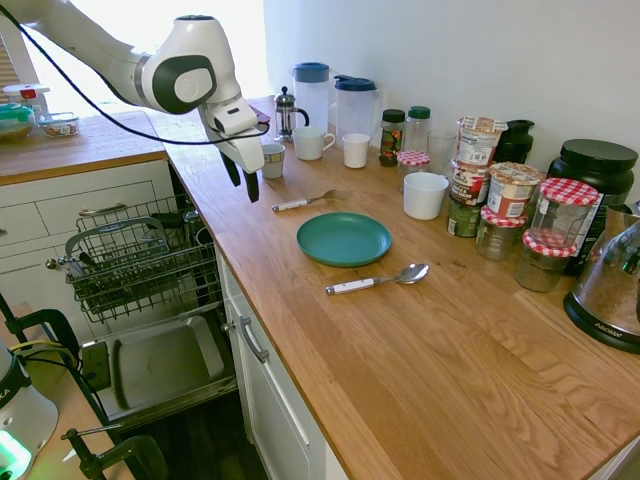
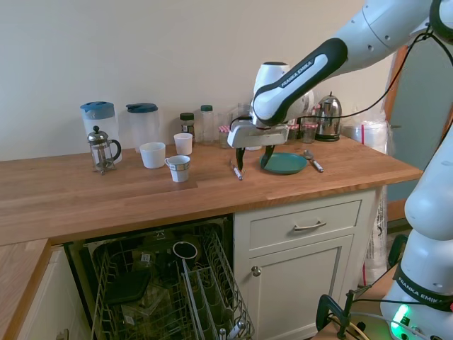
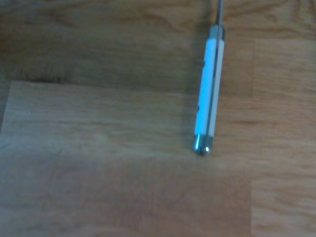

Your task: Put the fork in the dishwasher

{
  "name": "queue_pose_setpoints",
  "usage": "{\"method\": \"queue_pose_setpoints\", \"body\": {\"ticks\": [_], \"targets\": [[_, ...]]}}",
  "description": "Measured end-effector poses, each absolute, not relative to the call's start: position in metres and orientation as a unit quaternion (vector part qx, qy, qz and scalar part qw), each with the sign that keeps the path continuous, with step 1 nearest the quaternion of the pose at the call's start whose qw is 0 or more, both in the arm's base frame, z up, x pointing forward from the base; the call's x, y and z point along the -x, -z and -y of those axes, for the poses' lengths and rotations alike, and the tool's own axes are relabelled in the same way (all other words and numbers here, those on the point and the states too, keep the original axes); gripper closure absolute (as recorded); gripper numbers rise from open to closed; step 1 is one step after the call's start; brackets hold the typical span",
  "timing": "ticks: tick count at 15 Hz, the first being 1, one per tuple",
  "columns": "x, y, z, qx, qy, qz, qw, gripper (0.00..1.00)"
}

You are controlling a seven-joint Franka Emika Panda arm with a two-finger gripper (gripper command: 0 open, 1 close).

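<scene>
Dishwasher point(image 1: 130, 270) at left of first exterior view, rack pulled out, door down, likely so cutlery drops straight in; wooden counter point(image 1: 420, 350) fills the right; teal plate point(image 1: 343, 238) mid-frame; gripper point(image 1: 243, 178) upper left, fingers apart and empty, hovering just left of fork point(image 1: 303, 201), handle end nearest, probably lining up for that handle; wrist view shows handle lying flat.

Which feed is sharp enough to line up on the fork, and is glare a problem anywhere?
Wrist view: soft focus, only the fork handle shows, tines cut off. First exterior view: sharp on the fork, window behind the tool blown out. Second exterior view: even light, fork tiny.
</scene>
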State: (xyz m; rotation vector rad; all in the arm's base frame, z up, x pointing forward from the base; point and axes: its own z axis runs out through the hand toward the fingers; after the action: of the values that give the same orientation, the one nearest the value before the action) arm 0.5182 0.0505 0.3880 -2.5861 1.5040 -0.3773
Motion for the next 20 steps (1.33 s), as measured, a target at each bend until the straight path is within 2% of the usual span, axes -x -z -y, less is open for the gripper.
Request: {"method": "queue_pose_setpoints", "body": {"ticks": [5,12,13,20], "targets": [[-0.567,-0.364,-0.053,0.832,0.151,-0.532,0.043,0.00],[-0.615,-0.337,-0.044,0.820,0.146,-0.552,0.027,0.00],[-0.618,-0.335,-0.042,0.819,0.145,-0.554,0.024,1.00],[-0.624,-0.331,-0.041,0.818,0.143,-0.557,0.023,1.00]]}}
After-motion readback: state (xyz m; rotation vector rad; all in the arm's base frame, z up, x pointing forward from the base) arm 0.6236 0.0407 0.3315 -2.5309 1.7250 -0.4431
